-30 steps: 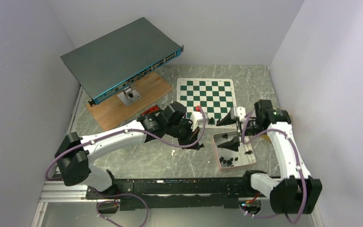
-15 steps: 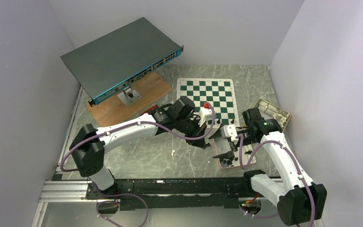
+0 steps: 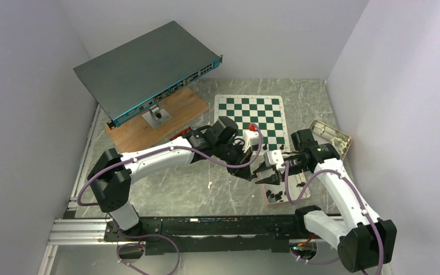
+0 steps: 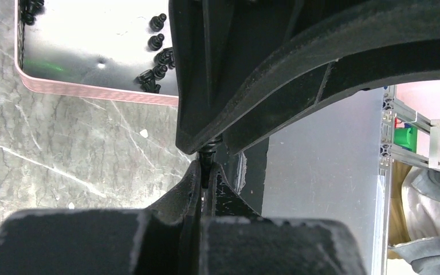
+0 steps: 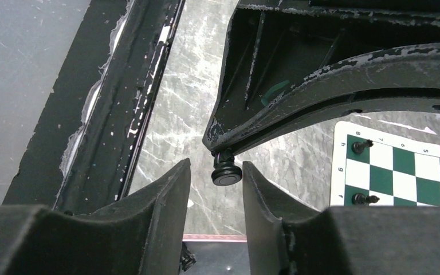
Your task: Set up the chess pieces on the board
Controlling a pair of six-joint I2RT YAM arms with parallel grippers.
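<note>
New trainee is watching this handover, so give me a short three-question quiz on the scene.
1. True or false: the left tool is shut on a piece.
2. The fingers of the right tool are: A flanking the piece's base; B clamped on its top; C nowhere near it.
3. In the right wrist view, how many more show on the board?
Key: 1 true; 2 A; 3 two.

The left arm (image 3: 149, 156), lower left, and right arm (image 3: 346, 192), lower right, wear white shells, black joints, purple cables (image 3: 223, 166); the left gripper (image 5: 223, 150) has flaking paint.
</note>
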